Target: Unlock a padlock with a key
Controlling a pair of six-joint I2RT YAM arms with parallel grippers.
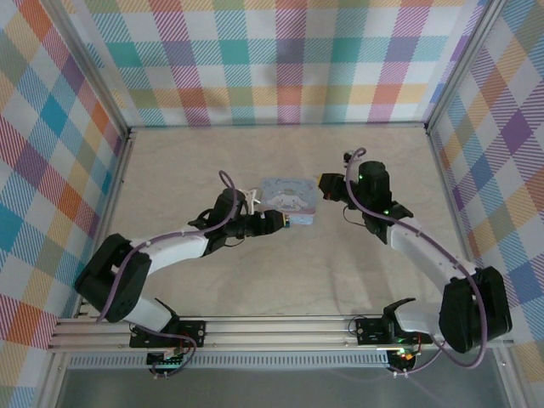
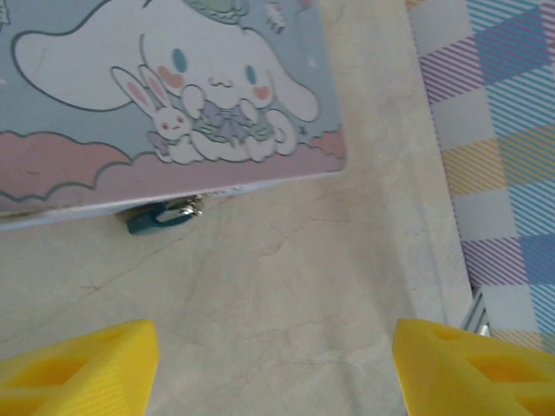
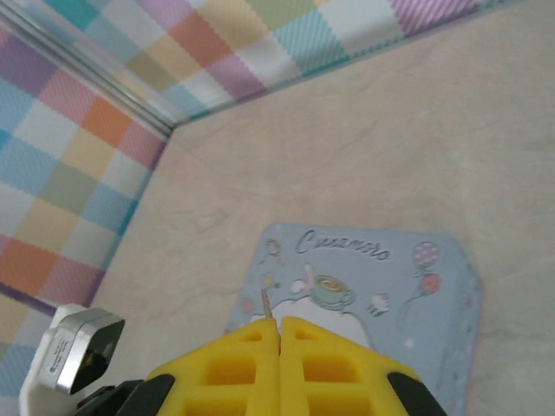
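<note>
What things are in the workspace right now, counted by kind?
Tin: 1
Padlock: 1, at the tin's edge
Key: 1, apparently; a thin tip pinched in the right pincer
Total: 3

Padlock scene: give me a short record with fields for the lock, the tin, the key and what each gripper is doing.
padlock: small dark teal block with a silvery shackle, hanging from the clasp on the tin's side
tin: pale blue, cartoon lid, lying flat
left gripper: open, empty, facing the padlock from short of it
right gripper: shut, above the tin
key: apparently the thin sliver poking out between the right fingertips
lock state: cannot tell
</note>
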